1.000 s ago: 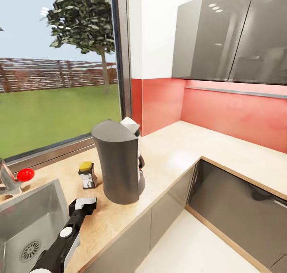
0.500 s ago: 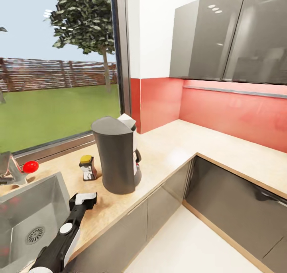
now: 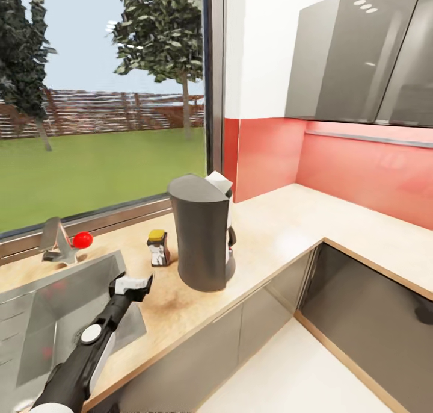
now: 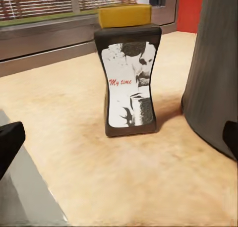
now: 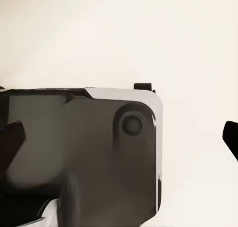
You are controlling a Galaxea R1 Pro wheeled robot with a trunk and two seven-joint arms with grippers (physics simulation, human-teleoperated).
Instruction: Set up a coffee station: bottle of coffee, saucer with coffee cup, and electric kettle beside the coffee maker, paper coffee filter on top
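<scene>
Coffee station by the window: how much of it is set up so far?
Done: the coffee maker stands on the countertop with the bottle of coffee beside it. A white thing on its top may be the filter. In hand: nothing; the left tool hangs open near the bottle. Left: saucer, cup and kettle.

The head camera has swung left, bringing more of the sink (image 3: 36,298) and a second tree (image 3: 24,52) into frame, while the left end effector (image 3: 133,283) is still close to the bottle of coffee (image 3: 158,247), its fingers spread and empty.
</scene>
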